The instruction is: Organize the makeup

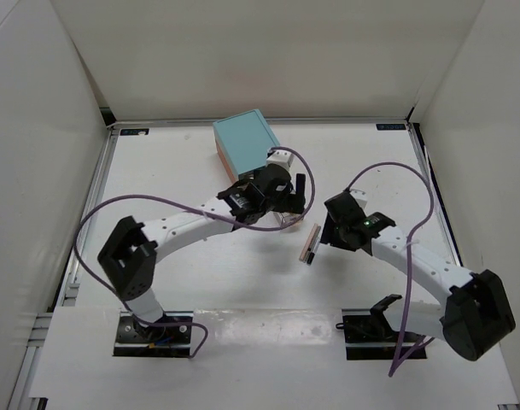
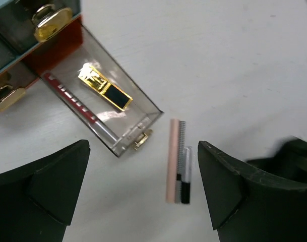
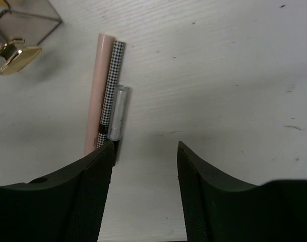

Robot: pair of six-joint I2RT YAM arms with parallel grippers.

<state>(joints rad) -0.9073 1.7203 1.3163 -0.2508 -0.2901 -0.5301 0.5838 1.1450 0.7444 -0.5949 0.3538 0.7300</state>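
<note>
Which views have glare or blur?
Left wrist: glints on the gold lipstick in the clear drawer, fingers slightly soft. Right wrist: sticks sharp, gold handle blurred. Top external: even light, sticks tiny.

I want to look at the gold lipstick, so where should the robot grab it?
Probably around its middle, pinching the two long sides, coming straight down from above. The lipstick lies flat in the open clear drawer, whose walls would block a reach from the side. Both long sides have bare floor for the fingers, and the red pencil lies apart from it.
</note>
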